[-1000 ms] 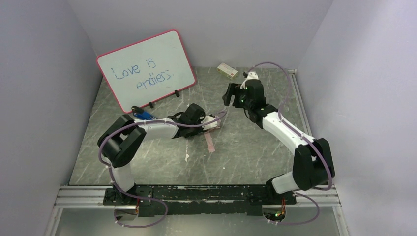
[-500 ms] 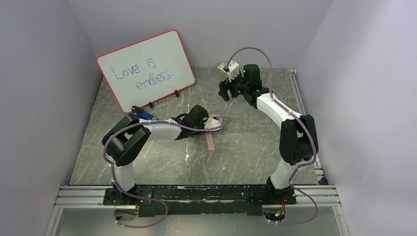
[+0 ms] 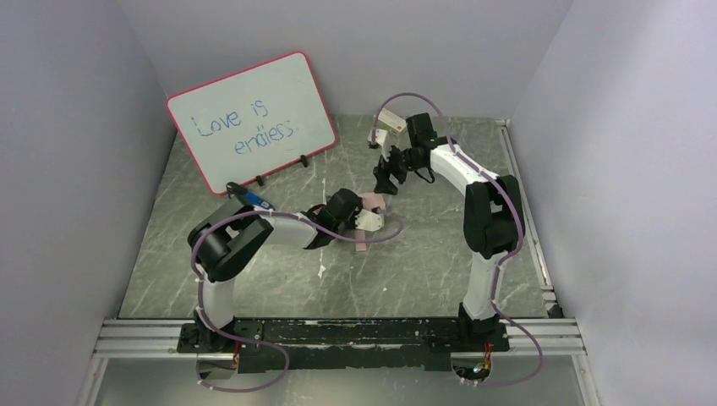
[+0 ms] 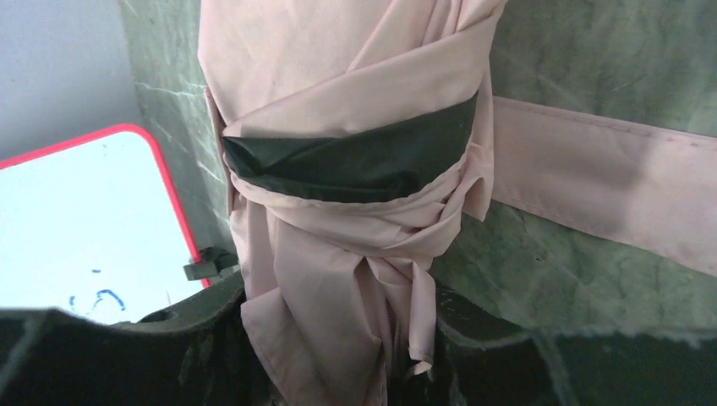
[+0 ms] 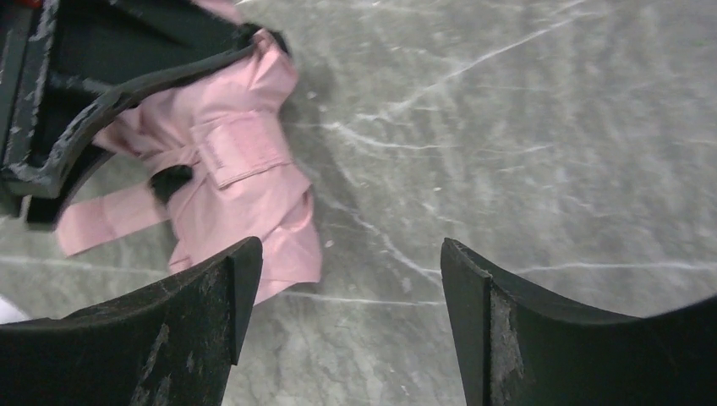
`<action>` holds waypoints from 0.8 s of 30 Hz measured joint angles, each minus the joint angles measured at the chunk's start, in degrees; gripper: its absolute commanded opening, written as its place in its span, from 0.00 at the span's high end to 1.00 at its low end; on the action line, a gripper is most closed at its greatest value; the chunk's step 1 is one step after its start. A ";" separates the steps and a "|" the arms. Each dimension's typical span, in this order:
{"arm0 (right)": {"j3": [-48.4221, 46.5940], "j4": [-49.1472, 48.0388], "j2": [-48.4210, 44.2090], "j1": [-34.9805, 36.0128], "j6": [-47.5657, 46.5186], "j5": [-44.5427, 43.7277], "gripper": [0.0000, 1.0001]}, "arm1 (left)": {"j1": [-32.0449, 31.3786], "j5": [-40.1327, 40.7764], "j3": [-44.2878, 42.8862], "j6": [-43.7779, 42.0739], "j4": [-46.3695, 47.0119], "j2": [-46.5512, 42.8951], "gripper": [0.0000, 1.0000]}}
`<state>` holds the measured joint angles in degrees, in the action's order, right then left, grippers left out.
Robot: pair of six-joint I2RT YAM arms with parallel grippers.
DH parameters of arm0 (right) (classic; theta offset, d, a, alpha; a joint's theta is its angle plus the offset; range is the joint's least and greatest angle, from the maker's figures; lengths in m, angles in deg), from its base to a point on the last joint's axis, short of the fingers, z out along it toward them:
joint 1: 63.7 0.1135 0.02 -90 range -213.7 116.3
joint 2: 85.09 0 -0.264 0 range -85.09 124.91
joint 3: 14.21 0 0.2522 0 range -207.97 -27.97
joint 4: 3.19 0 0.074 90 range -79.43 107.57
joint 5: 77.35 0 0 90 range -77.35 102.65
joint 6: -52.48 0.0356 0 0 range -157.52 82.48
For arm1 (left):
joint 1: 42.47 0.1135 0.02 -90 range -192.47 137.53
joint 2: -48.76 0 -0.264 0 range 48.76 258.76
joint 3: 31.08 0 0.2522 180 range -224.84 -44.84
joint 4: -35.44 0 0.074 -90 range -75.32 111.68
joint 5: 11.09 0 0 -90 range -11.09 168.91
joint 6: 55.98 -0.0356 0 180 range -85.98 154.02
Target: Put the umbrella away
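The umbrella [image 3: 373,201] is folded into a pale pink bundle with a black fold showing, and it lies on the grey marble table. My left gripper [image 3: 362,213] is shut on it; in the left wrist view the bundle [image 4: 338,127] fills the gap between both fingers [image 4: 203,330]. Its pink strap [image 4: 609,186] trails loose on the table [image 3: 362,247]. My right gripper [image 3: 385,180] is open and empty just behind the umbrella. In the right wrist view the umbrella [image 5: 245,169] lies at the upper left, ahead of the open right gripper [image 5: 347,279].
A pink-framed whiteboard [image 3: 254,118] stands at the back left and shows in the left wrist view [image 4: 76,220]. A small box [image 3: 391,121] sits at the back behind the right arm. A blue marker [image 3: 249,197] lies near the left arm. Walls close in on three sides.
My right arm has swung left and come down from the back toward the umbrella. My left gripper has shifted slightly toward the back with the umbrella, dragging the strap.
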<state>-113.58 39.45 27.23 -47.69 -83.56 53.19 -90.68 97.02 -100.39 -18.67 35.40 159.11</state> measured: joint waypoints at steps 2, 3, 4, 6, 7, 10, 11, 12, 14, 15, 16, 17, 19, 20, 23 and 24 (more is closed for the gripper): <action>-1.09 3.69 1.11 -0.02 -2.38 1.46 0.20 | -0.48 1.60 0.87 -1.49 2.71 0.55 0.95; -1.07 5.31 1.22 0.00 -3.45 2.21 0.20 | -0.79 2.45 1.18 -2.21 3.87 0.87 0.95; -0.96 6.84 1.20 0.00 -4.59 3.17 0.19 | -1.11 3.41 1.40 -2.95 4.90 1.25 0.95; -0.87 7.98 1.16 0.07 -5.99 4.42 0.20 | -1.62 4.90 1.73 -4.09 6.73 1.97 0.95; -0.59 8.11 1.07 0.13 -6.62 5.07 0.20 | -1.88 5.68 2.03 -4.66 7.85 2.25 0.95; 0.04 8.90 0.85 0.26 -7.63 6.69 0.20 | -2.71 7.74 3.28 -6.03 11.21 2.91 0.95; 0.09 8.92 0.85 0.39 -7.80 7.17 0.20 | -2.97 8.44 3.74 -6.36 12.50 3.15 0.95; 0.07 8.94 0.85 0.52 -7.89 7.69 0.20 | -3.19 8.96 4.04 -6.64 13.44 3.37 0.95; 0.09 8.94 0.85 0.63 -8.13 8.48 0.20 | -3.58 9.88 4.57 -7.13 15.13 3.74 0.95; 0.09 8.94 0.87 0.74 -8.20 8.66 0.20 | -3.76 10.27 4.81 -7.41 15.91 3.89 0.95; 0.09 8.92 0.87 0.87 -8.22 8.70 0.19 | -3.82 10.45 5.01 -7.58 16.44 4.00 0.95; 0.07 8.85 0.87 1.07 -8.26 8.76 0.19 | -3.93 10.58 5.16 -7.78 16.85 4.04 0.95; 0.04 8.76 0.98 1.38 -8.28 8.79 0.19 | -4.17 10.80 5.33 -8.09 17.44 4.17 0.95; -0.13 8.83 1.11 1.57 -8.28 8.79 0.19 | -4.31 10.99 5.42 -8.22 17.73 4.26 0.95; -1.29 8.87 2.36 2.54 -8.33 8.74 0.19 | -4.72 11.45 5.73 -8.68 18.67 4.48 0.95; -1.70 8.87 2.97 2.95 -8.31 8.72 0.19 | -4.81 11.63 5.79 -8.85 18.91 4.55 0.95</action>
<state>-115.28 48.33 30.20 -44.73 -91.87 61.91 -95.49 108.65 -94.60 -27.52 54.30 163.65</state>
